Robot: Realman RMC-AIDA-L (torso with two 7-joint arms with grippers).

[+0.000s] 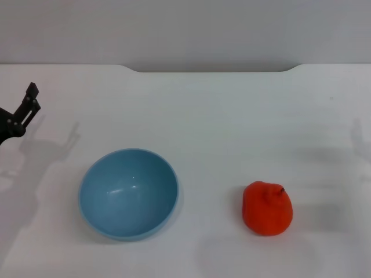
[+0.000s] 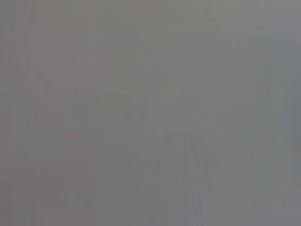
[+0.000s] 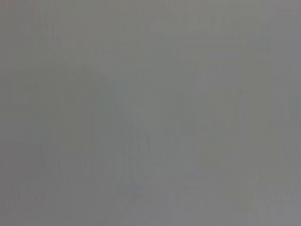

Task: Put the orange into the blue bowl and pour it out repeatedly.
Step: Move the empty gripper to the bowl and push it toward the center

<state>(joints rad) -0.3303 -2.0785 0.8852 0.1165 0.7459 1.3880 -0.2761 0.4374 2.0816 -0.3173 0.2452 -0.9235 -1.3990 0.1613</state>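
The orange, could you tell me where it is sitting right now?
In the head view the orange rests on the white table toward the robot's right, apart from the empty blue bowl on its left.

Open surface (image 1: 220, 116) is seen between the blue bowl (image 1: 128, 193) and the orange (image 1: 267, 208), which are set well apart. Both are left uncovered from above; the left claw (image 1: 28, 103) is held at the far left edge, clear of them

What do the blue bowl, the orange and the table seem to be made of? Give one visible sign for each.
Blue bowl: probably glazed ceramic or hard plastic; smooth, with glossy highlights inside. Orange: lumpy matte skin with a dark stem nub; real or imitation fruit cannot be told. Table: plain white, smooth, matte, possibly laminate.
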